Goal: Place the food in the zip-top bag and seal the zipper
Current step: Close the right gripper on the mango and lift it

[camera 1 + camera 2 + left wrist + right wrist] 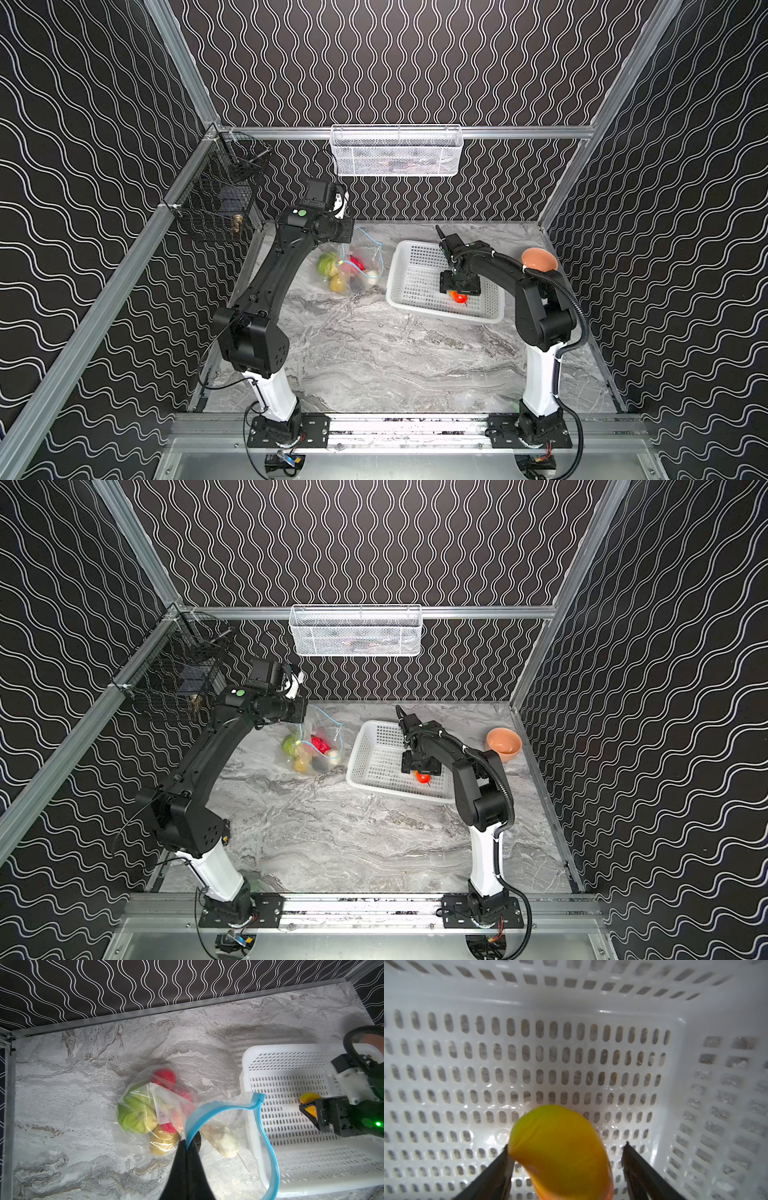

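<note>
Reading the table [374,353] as a dial, with 12 o'clock at the back wall. The zip-top bag [224,1109] is lying at about 11 o'clock. The white basket [415,266] is sitting just beside it at about 1 o'clock.

The bag is already carrying most of the food. The melon [135,1113], strawberries [164,1077], lemon [163,1140] and radish [224,1140] are showing through the plastic. Something dark is sitting right behind the left fingers; I cannot tell whether it is the eggplant.

The left gripper [188,1142] is pressed together on the zipper [218,1106]. It is pinching the blue strip and lifting it, so the mouth is gaping in a wide loop toward the basket. Nothing is sealed yet.

The right gripper [566,1145] is reaching down inside the basket with its jaws spread, straddling the mango [550,1126]. One finger is touching the fruit's side and the other is standing clear of it, so I am seeing no grip yet. The mango appears to be resting on the basket floor, and it is the only food I am seeing outside the bag.

Judging progress: loading is looking nearly finished. What is remaining is closing on the mango, carrying it over to the open mouth at 11 o'clock and dropping it in. After that comes pressing the zipper shut along its whole length, a step not yet begun.
</note>
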